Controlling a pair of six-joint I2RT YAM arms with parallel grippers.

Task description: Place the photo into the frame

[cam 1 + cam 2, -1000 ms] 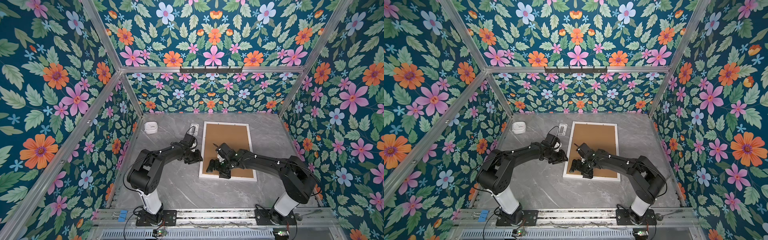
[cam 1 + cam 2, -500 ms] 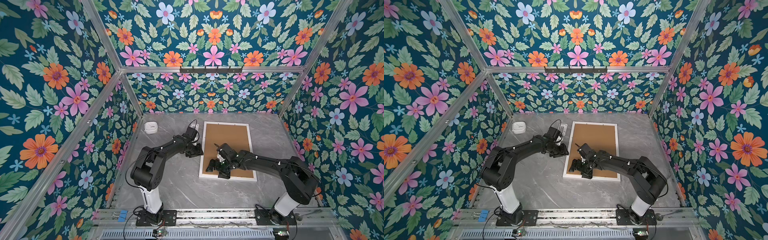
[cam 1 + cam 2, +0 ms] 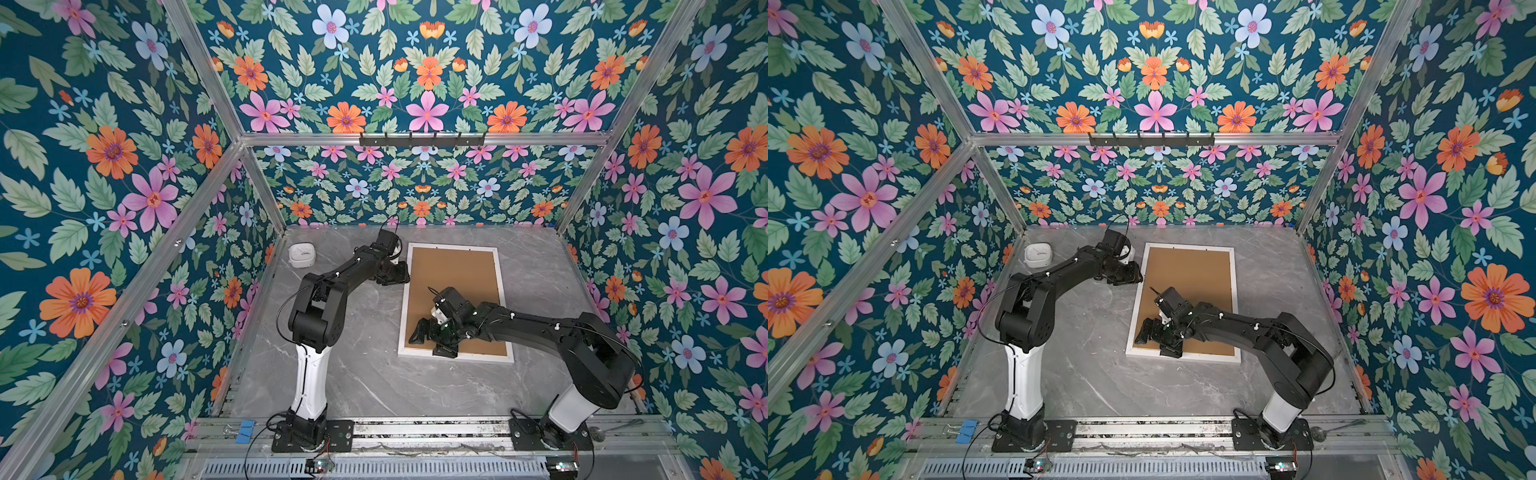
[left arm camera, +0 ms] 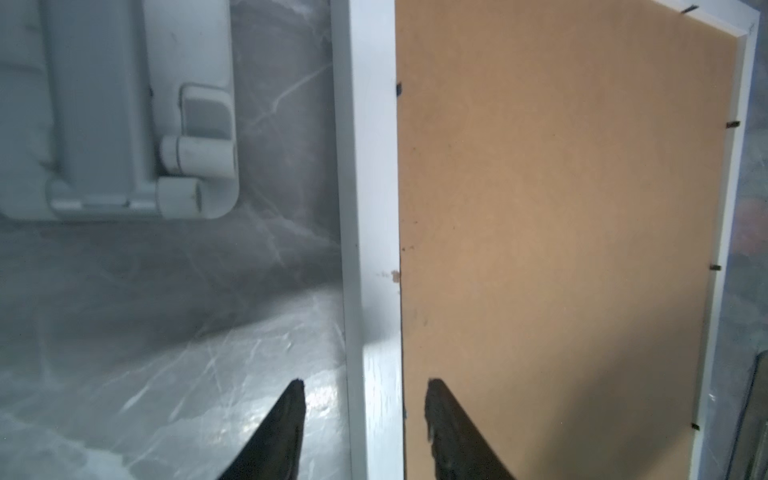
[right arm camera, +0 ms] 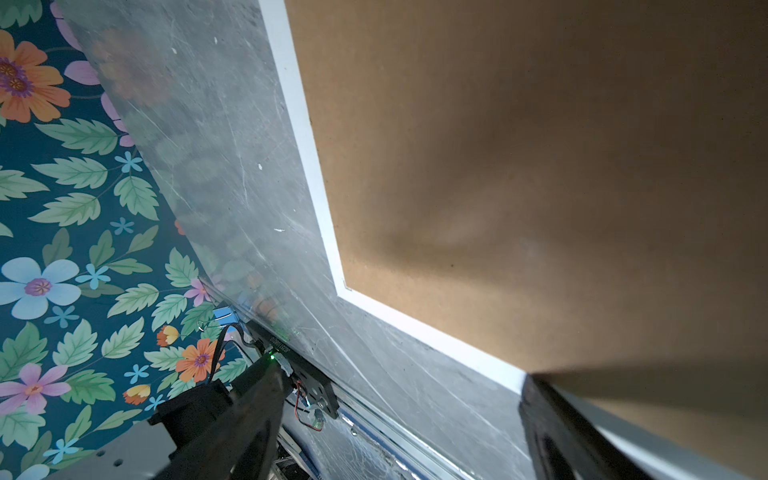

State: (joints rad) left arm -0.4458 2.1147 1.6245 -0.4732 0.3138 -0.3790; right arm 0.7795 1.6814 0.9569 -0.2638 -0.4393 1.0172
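Risks, left to right:
- left hand (image 4: pixel 363 384): fingers spread, straddling the left rim of the frame (image 3: pixel 453 246). One tip is over the worktop (image 3: pixel 365 374) and one over the brown backing board (image 3: pixel 457 274); neither visibly touches. If it pinches and lifts from that one side only, I'd expect the frame to tip and the board to slide loose.
- white hinged plastic piece (image 4: pixel 124 124): lies just beside that rim, easy to knock.
- right hand (image 3: pixel 430 341): fingers spread wide, holding nothing, low over the frame's near-left corner. A tip could catch the rim or push the board askew.
- Both hands work the same long side, so an arm clash is possible.

Contents:
- small white rounded case (image 3: pixel 302 254), far left of the worktop: looks open, something small inside.
- frame lies flat, back up, with the board seated inside the rim.
- photo: not visible in any view. It could be under the board, can't tell.
- small dark tabs (image 4: pixel 731 124) along the far rim: can't tell if they pin the board.
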